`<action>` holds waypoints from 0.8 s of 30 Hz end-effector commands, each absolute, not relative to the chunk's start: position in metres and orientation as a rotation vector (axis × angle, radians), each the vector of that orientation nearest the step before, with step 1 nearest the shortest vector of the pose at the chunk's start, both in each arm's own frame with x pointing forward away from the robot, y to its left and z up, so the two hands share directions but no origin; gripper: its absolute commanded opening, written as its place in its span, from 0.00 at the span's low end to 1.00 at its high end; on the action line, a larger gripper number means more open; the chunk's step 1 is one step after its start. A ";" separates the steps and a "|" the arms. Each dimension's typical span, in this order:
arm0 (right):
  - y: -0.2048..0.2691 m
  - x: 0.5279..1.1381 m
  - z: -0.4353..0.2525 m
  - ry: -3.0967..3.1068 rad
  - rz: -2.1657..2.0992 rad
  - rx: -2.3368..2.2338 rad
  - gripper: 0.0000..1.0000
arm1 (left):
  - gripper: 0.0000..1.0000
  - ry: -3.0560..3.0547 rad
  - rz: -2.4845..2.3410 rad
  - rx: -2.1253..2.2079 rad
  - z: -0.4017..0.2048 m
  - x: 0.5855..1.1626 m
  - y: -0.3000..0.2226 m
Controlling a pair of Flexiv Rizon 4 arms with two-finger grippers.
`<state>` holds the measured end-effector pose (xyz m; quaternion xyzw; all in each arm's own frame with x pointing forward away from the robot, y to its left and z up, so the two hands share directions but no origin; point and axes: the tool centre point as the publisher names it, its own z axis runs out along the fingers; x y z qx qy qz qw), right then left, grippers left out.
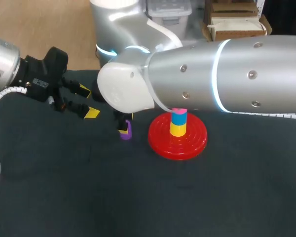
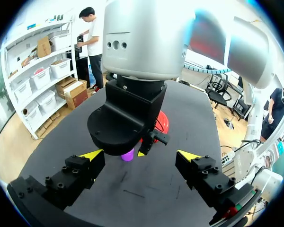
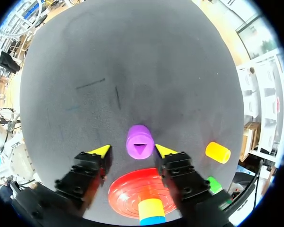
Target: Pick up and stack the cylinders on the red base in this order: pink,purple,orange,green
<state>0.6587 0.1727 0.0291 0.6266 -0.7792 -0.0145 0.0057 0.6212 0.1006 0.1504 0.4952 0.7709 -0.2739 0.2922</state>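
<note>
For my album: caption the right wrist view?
Open right gripper straddles a purple plastic cylinder beside the round red ridged base.

The purple cylinder [image 1: 127,134] is partly covered by the right gripper [image 1: 122,129] in the head view. The green cylinder [image 3: 213,183] is largely hidden behind that gripper's finger.

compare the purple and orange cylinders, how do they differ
The purple cylinder stands between the right gripper's open fingers; the orange cylinder sits off to the side, clear of it. Purple shows a triangular hole on top; orange's top is unclear. Both rest on the table, off the red base.
</note>
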 end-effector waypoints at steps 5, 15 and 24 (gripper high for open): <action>0.163 0.654 0.045 -2.494 -0.029 1.972 0.00 | 1.00 2.053 -0.730 1.320 0.150 0.621 0.101; 0.152 0.656 0.056 -2.540 0.027 1.956 0.31 | 1.00 2.053 -0.730 1.320 0.150 0.621 0.101; 0.162 0.657 0.051 -2.514 -0.007 1.980 1.00 | 1.00 2.053 -0.730 1.320 0.150 0.621 0.101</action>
